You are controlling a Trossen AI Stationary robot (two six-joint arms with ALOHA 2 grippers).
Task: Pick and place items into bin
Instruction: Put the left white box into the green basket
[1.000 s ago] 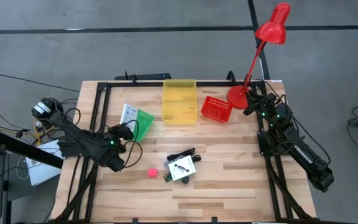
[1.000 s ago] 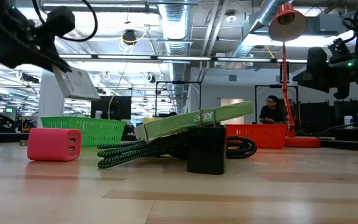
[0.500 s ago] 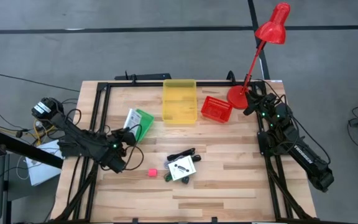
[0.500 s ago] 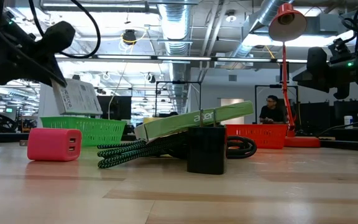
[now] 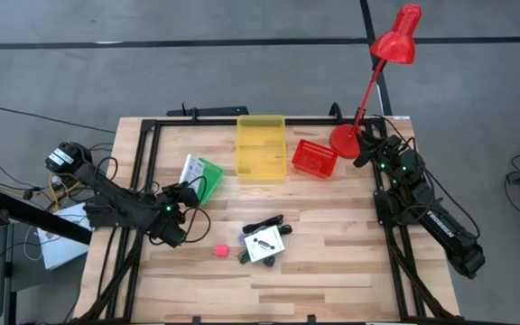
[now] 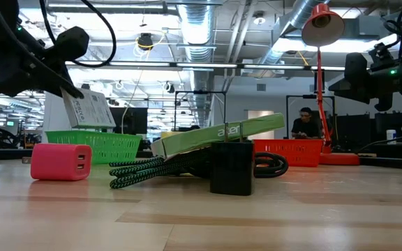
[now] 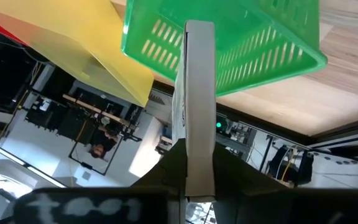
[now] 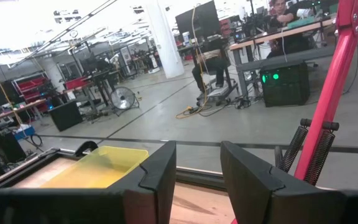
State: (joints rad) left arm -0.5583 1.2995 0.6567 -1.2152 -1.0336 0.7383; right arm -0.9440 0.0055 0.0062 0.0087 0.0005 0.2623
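Note:
My left gripper (image 5: 185, 189) is shut on a flat white packet (image 5: 190, 169), which it holds at the left rim of the green bin (image 5: 209, 177). In the low view the packet (image 6: 89, 108) hangs above that bin (image 6: 93, 144). On the table's middle lie a pink cube (image 5: 220, 250), a black cable bundle (image 5: 264, 225) and another white packet (image 5: 262, 244), which leans on the bundle. The black cube (image 6: 231, 168) stands in front of them in the low view. My right gripper (image 8: 197, 171) is open and parked at the table's right edge. My left gripper pinches the packet's two flat faces between its fingers at the packet's near end (image 7: 199, 174). The fingers (image 7: 235, 171) slant down from the table's left side. The packet is lifted clear, stands on edge in the hold and sticks out ahead of the fingers over the green bin (image 7: 241, 43).
A yellow bin (image 5: 260, 146) and a red bin (image 5: 314, 159) stand along the far edge. A red desk lamp (image 5: 368, 90) rises at the far right, next to my right arm (image 5: 404, 185). A black frame (image 5: 143, 171) borders the table's edges.
My left gripper has sunk a little and rolled, staying shut. The packet has come down with it, closer to the green bin's rim, and now stands steeper than a second ago.

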